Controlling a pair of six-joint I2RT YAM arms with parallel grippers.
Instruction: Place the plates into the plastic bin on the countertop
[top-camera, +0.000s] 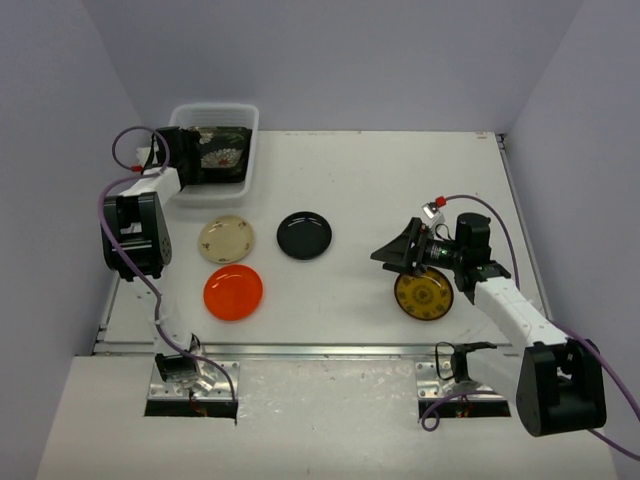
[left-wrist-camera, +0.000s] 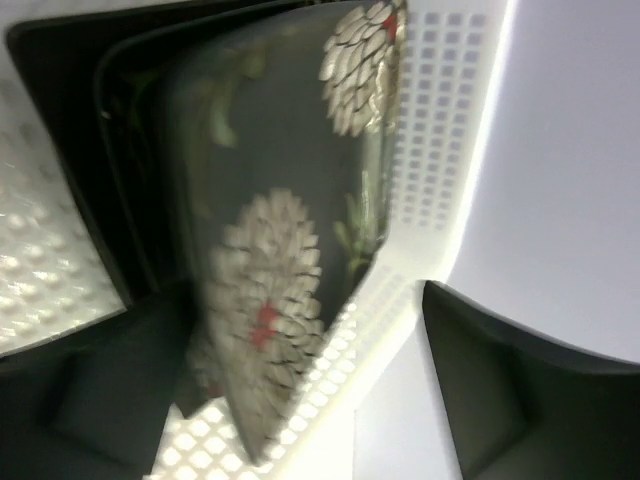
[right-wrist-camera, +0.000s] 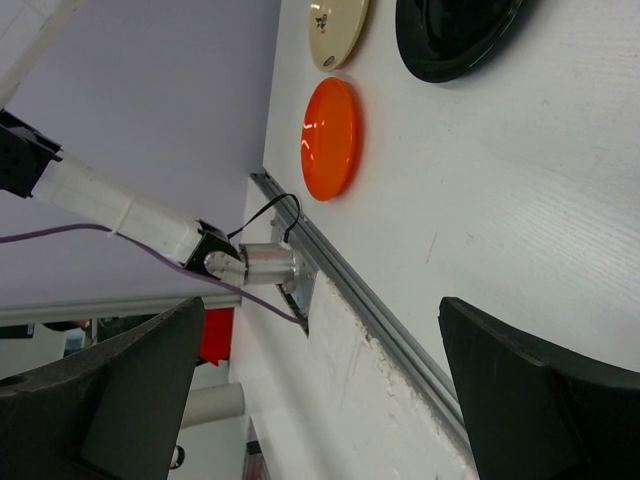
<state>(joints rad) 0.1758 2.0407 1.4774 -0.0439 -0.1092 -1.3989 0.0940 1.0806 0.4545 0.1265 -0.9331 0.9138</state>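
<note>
The plastic bin (top-camera: 252, 150) stands at the far left of the countertop (top-camera: 400, 190) and holds dark square plates. My left gripper (top-camera: 186, 160) is at the bin, open. In its wrist view a white-floral square plate (left-wrist-camera: 270, 250) lies face up in the bin, between my spread fingers and close to the left finger (left-wrist-camera: 90, 390). More dark plates lie under it. The cream (top-camera: 226, 239), black (top-camera: 304, 235) and orange (top-camera: 233, 292) round plates lie on the table. My right gripper (top-camera: 405, 250) is open and empty beside the yellow-patterned plate (top-camera: 423, 296).
A metal rail (top-camera: 330, 350) runs along the table's front edge and shows in the right wrist view (right-wrist-camera: 360, 300). That view also shows the orange plate (right-wrist-camera: 330, 140), cream plate (right-wrist-camera: 338, 30) and black plate (right-wrist-camera: 455, 35). Grey walls enclose three sides.
</note>
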